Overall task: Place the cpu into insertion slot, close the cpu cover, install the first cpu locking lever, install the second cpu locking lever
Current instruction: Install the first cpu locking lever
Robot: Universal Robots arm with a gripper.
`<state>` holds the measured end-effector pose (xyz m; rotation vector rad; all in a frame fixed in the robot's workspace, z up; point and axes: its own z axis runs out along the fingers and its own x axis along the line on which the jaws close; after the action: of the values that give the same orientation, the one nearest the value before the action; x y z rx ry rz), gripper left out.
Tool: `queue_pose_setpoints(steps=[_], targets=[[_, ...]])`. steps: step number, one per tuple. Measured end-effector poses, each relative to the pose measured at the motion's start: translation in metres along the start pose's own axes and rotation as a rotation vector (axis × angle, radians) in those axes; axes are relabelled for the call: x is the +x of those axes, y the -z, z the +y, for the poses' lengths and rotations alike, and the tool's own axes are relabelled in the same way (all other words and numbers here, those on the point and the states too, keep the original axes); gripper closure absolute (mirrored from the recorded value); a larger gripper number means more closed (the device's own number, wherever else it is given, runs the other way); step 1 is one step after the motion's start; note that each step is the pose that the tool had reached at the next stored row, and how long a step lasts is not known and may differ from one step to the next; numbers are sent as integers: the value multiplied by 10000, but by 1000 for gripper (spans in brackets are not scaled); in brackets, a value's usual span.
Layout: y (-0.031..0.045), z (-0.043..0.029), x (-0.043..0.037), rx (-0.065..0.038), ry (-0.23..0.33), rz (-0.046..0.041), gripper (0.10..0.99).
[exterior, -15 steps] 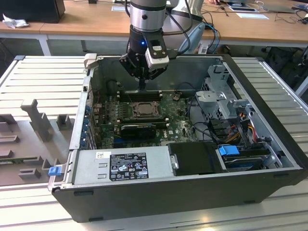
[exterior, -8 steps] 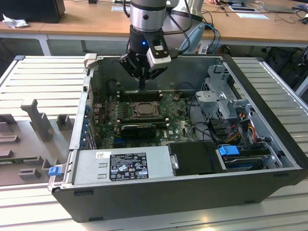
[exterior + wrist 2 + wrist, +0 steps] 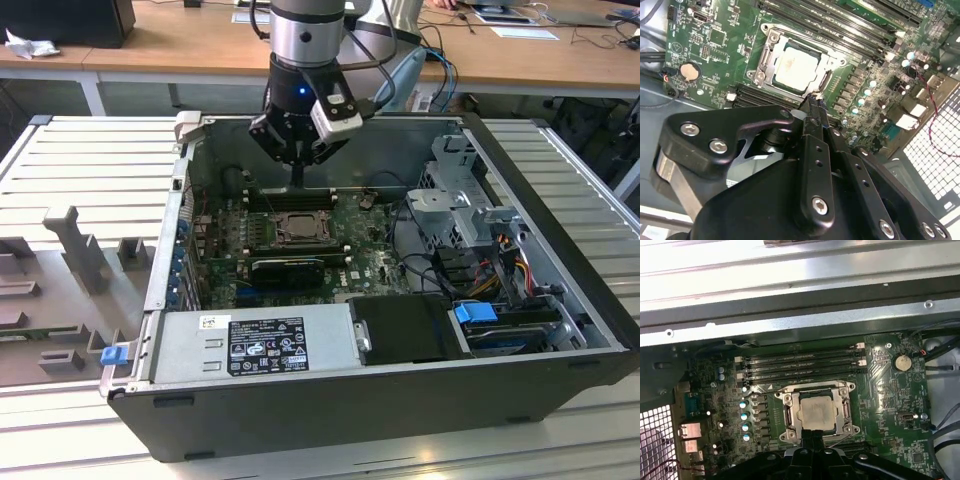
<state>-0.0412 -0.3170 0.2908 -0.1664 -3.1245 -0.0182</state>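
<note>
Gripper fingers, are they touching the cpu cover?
Cannot tell. In the second wrist view the fingers end right at the edge of the cpu cover, but their tips hide any contact or gap there.

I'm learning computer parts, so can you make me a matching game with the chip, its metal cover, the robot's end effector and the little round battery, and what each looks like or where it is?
Things:
1. cpu
2. cpu cover
3. end effector
4. coin battery

Descriptions:
A. round disc on the green board, away from the chip
B. black, its tip hanging just beside the cover's edge
C. silvery frame lying around the chip
D. pale square inside the frame's window

Pairs: 1-D, 2-C, 3-B, 4-A
</note>
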Motion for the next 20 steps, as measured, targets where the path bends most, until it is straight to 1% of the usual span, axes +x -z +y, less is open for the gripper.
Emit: queue_pose_setpoints(steps=[1, 2, 4, 5, 6, 7, 8, 9, 10, 14, 15, 16, 18, 20], targets=[[-2, 0, 0, 0, 101, -12, 980], [-5, 0, 1, -3, 250, -60, 980], [-10, 0, 0, -10, 403, -131, 980], [-16, 0, 0, -18, 570, -230, 980], [-18, 0, 0, -21, 638, -261, 980], [-18, -1, 0, -42, 679, -267, 980], [-23, -3, 2, -168, 737, -269, 980], [-28, -5, 5, -224, 784, -264, 980], [-35, -7, 9, -256, 854, -261, 980], [-53, -8, 15, -268, 1434, -245, 980], [-60, -10, 28, -280, 1550, -242, 980], [-69, -14, 60, -291, 1606, -240, 980], [-90, -25, 169, -328, 1653, -239, 980], [-105, -30, 217, -328, 1674, -238, 980]])
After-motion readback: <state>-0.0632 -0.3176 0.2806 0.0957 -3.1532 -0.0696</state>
